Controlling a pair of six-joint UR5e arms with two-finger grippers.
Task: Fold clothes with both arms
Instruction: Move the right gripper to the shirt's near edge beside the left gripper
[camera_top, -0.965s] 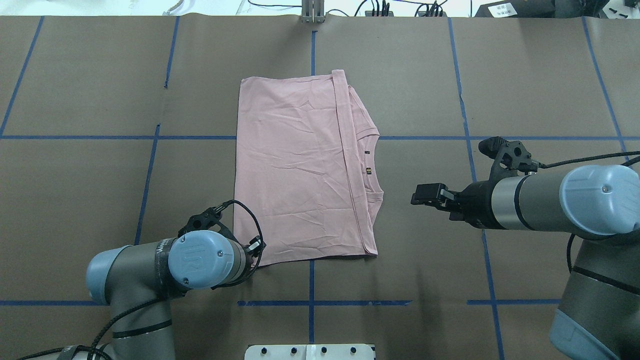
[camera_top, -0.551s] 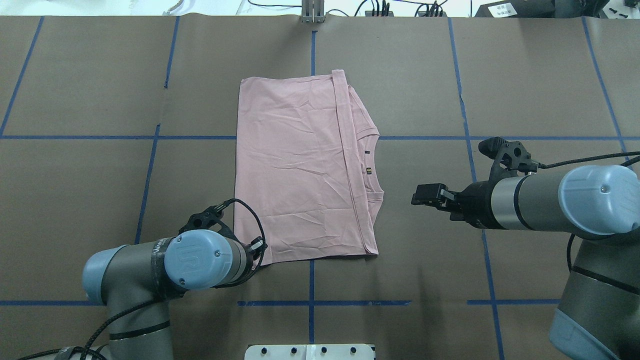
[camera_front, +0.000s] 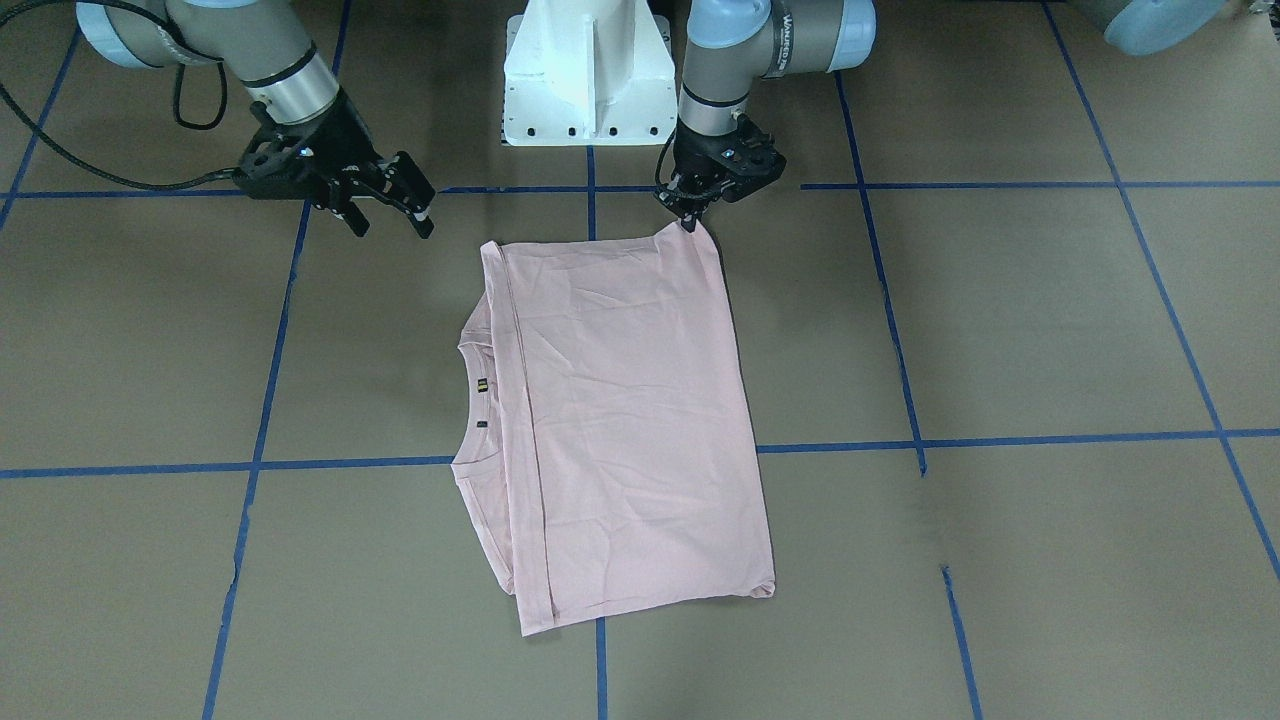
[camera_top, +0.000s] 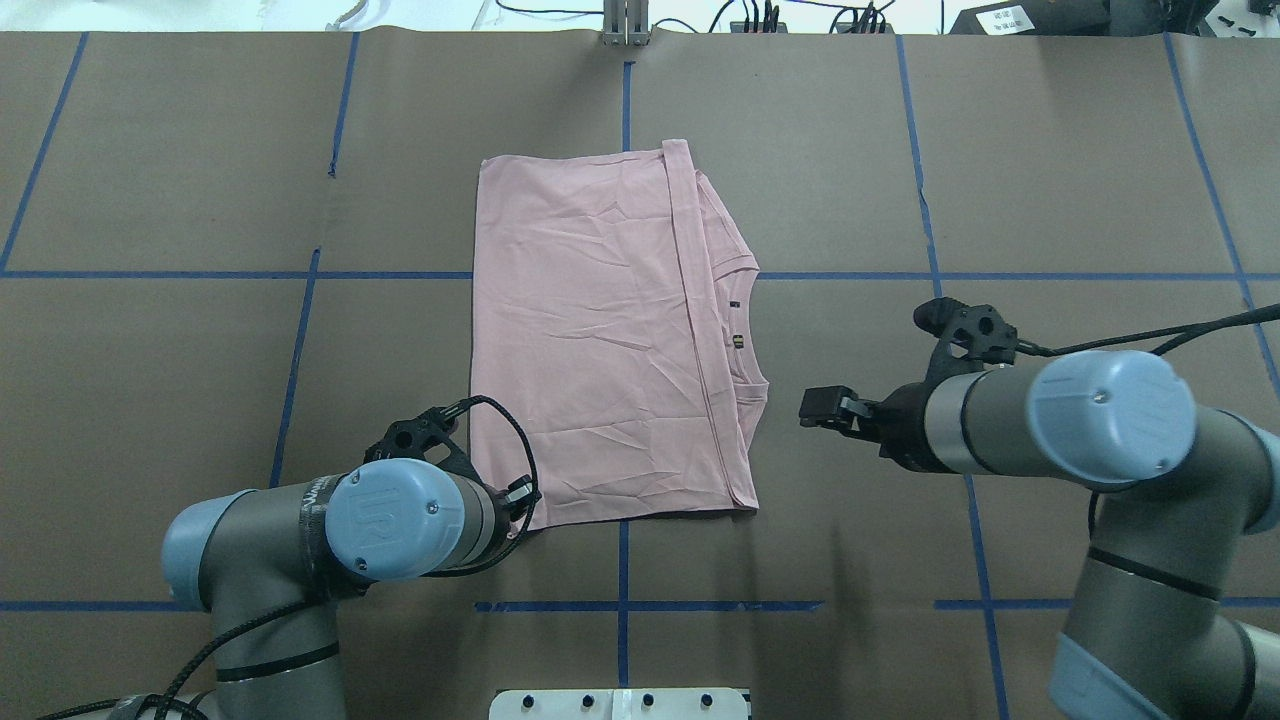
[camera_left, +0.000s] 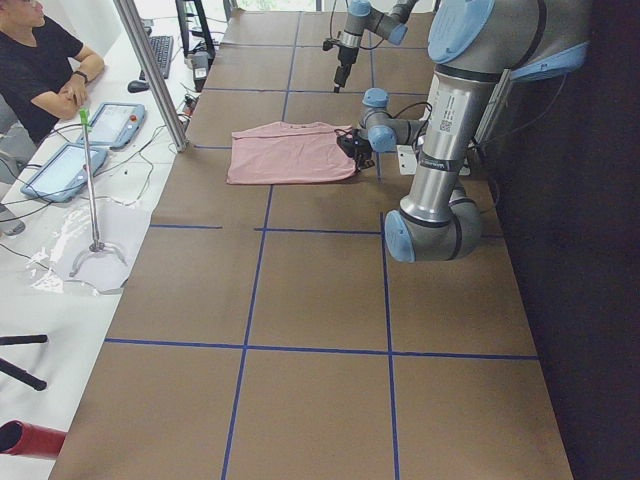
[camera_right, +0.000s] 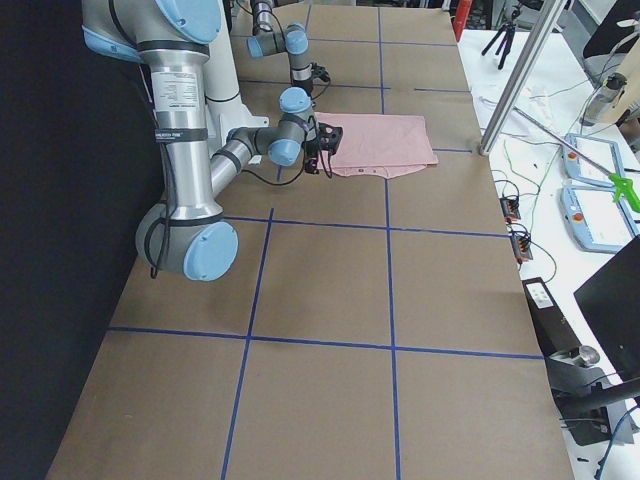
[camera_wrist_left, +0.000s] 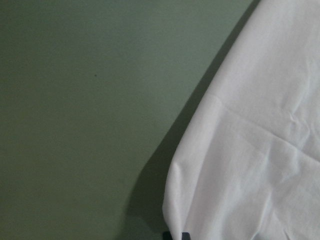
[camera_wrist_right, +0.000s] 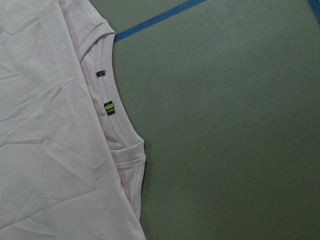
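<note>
Now left fingers (camera_front: 689, 217) pinching T-shirt (camera_front: 620, 400) corner; right fingers (camera_front: 422, 220) spread, hovering beside T-shirt, not touching it.

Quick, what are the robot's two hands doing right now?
Left gripper: closed, pinching the pink T-shirt corner.
Right gripper: open, holding nothing.

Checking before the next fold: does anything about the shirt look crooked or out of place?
Yes, mildly. On the shirt, the folded-over layer sits askew: its hem runs at a slant and its far end juts past the far edge, so the layers don't line up. The cloth is creased; no damage shows.
</note>
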